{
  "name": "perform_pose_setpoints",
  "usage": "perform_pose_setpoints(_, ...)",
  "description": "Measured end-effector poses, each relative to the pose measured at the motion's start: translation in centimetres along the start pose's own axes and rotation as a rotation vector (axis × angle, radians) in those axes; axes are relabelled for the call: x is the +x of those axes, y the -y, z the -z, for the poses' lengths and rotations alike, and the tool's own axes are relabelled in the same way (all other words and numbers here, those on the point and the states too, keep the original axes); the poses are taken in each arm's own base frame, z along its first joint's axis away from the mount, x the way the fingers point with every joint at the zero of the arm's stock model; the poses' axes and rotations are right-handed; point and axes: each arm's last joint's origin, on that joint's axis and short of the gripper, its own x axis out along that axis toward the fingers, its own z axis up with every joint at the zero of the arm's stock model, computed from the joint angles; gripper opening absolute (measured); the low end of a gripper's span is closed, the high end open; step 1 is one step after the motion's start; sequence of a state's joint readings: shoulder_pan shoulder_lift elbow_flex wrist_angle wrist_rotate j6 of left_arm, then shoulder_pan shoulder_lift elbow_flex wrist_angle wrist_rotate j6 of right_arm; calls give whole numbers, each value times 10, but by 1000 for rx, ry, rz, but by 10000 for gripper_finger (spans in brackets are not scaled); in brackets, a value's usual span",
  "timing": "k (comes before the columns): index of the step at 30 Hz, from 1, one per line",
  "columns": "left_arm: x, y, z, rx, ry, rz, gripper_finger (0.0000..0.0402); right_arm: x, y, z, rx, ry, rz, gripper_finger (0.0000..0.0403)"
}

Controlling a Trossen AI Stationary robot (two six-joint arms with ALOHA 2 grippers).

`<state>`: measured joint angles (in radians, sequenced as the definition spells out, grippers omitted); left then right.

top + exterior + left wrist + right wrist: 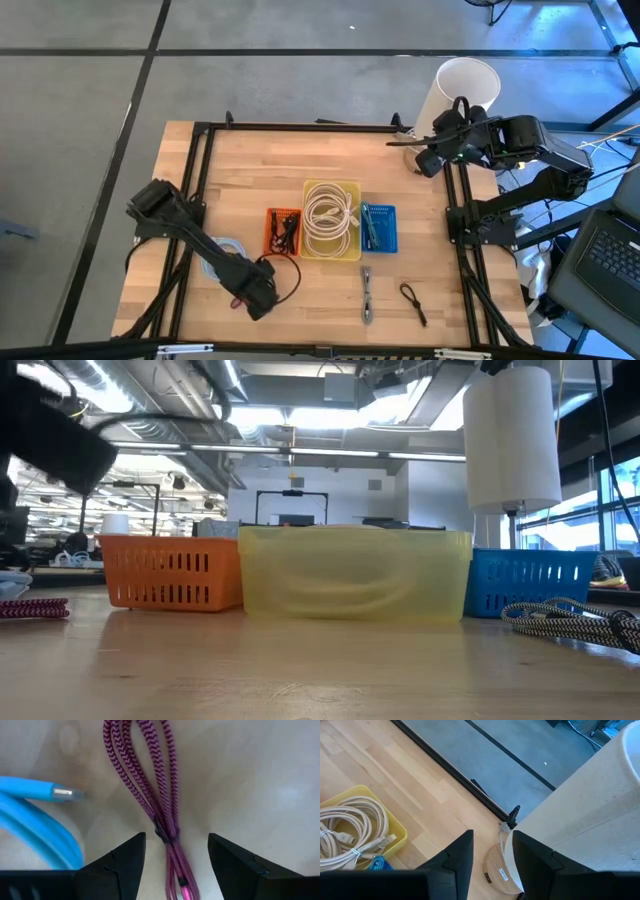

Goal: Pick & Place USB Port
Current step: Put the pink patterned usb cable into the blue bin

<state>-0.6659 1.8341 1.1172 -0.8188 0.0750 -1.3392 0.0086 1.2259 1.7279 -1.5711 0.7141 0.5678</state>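
Observation:
A magenta braided cable [160,795], bundled and bound by a dark tie, lies on the wooden table at the near left; it also shows in the low view as a magenta cable [30,607]. My left gripper [176,845] points down over it, open, one finger on either side of the tied part, touching nothing that I can see. In the high view my left gripper [258,295] is near the table's front edge. A light blue cable [35,815] with a metal plug lies beside the bundle. My right gripper [492,840] waits raised at the back right, open, holding nothing.
Three baskets stand in a row mid-table: orange [283,231], yellow [332,220] holding white cables, blue [378,228]. A braided black-and-white cable [367,295] and a black cable [412,300] lie near the front. A white lamp stands at the back right.

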Motion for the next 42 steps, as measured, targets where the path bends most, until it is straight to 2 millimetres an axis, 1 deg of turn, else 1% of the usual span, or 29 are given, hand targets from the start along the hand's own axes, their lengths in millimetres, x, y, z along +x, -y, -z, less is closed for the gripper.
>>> perform_pose_setpoints(3, 7, 2, -1, 3, -13, -19, 202, 0, 0, 0, 0, -3, -4, 140)
perform_pose_setpoints(5, 9, 2, -1, 11, -15, -23, 180, 0, 0, 0, 0, -4, -6, 140)
perform_pose_setpoints(7, 8, 3, -2, 27, -13, -9, 138, 0, 0, 0, 0, -4, -6, 140)
perform_pose_setpoints(10, 3, 2, -1, 49, -7, 15, 48, 0, 0, 0, 0, -4, -6, 140)
perform_pose_setpoints(11, 0, 2, -1, 51, 2, 32, 27, 0, 0, 0, 0, -4, -7, 140)
perform_pose_setpoints(13, -11, 1, 1, 49, 13, 65, 17, 0, 0, 0, 0, -4, -7, 140)
perform_pose_setpoints(17, -36, -3, 6, 53, 32, 142, 13, 0, 0, 0, 0, -4, -7, 140)
perform_pose_setpoints(20, -62, -10, 9, 58, 78, 224, 13, 0, 0, 0, 0, -4, -6, 140)
perform_pose_setpoints(22, -81, -16, 9, 48, 174, 273, 13, 0, 0, 0, 0, -4, -6, 140)
perform_pose_setpoints(25, -111, -30, 6, 9, 397, 332, 12, 0, 0, 0, 3, -3, -6, 140)
perform_pose_setpoints(28, -136, -48, -5, -38, 642, 333, 12, 0, 0, 0, 25, 0, -4, 140)
perform_pose_setpoints(32, -169, -68, -26, -42, 887, 356, 12, 0, -2, -2, 47, 19, -16, 140)
perform_pose_setpoints(38, -217, -86, -76, 108, 1225, 421, 12, -1, -6, -10, 78, 75, -68, 140)
perform_pose_setpoints(42, -237, -100, -107, 222, 1377, 482, 12, -2, -11, -15, 77, 103, -144, 140)
